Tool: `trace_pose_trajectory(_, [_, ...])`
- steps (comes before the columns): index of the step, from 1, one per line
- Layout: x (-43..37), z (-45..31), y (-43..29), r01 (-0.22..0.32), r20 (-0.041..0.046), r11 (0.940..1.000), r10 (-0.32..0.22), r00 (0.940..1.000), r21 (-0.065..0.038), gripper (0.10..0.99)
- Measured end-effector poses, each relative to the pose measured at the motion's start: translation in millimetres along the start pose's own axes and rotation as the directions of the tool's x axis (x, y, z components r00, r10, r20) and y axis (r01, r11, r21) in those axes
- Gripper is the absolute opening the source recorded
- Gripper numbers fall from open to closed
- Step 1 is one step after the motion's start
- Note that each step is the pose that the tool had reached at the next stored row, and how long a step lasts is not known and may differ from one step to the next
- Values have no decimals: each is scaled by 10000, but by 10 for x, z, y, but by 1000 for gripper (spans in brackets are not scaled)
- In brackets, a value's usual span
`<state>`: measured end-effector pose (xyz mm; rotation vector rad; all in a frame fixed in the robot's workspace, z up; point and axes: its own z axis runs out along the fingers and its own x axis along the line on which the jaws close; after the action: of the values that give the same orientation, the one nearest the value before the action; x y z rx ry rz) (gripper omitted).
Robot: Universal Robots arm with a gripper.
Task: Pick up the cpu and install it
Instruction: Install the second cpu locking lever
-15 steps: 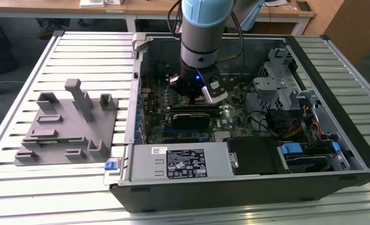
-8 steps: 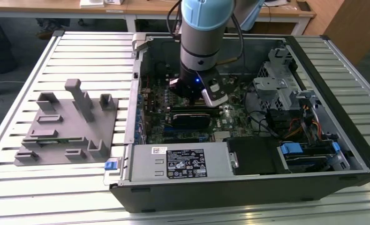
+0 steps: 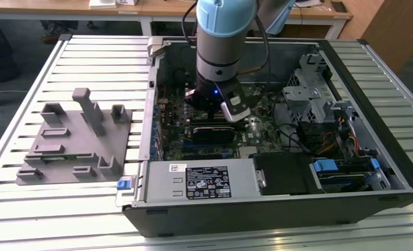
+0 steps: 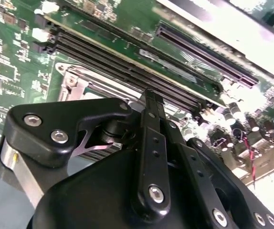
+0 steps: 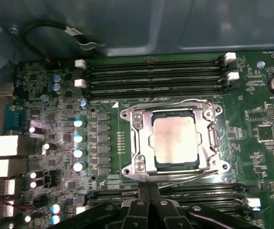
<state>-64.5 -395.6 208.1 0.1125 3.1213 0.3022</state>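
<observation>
Here we see the arm (image 3: 224,47) reaching down into the open computer case (image 3: 276,209), which lies on its side on the slatted worktop (image 3: 24,230). In the first wrist view the cpu (image 5: 176,142) sits flat in its socket on the green motherboard (image 5: 251,119), its pale silvery top showing inside the metal socket frame (image 5: 138,138). The claw (image 5: 149,206) hangs just beside the socket's edge, apart from the chip, with nothing held; its two black fingers (image 5: 142,198) stand pressed together, the tips closed tight in both wrist views. In the second wrist view the claw (image 4: 151,102) points at the board near the long black memory slots (image 4: 127,71), with part of the socket frame showing beyond its black body. More memory slots (image 5: 156,76) run along the far side of the socket in the first wrist view, and a row of small capacitors (image 5: 79,145) stands next to it. In the exterior view a grey plastic fixture (image 3: 74,141) rests on the worktop at the exterior view's left of the case, well apart from the arm.
</observation>
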Motion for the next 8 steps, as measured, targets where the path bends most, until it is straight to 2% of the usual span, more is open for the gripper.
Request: trace_pose_trajectory(8, [56, -5, -65, -3, -20, 9996, 2, 10000, -276, 106])
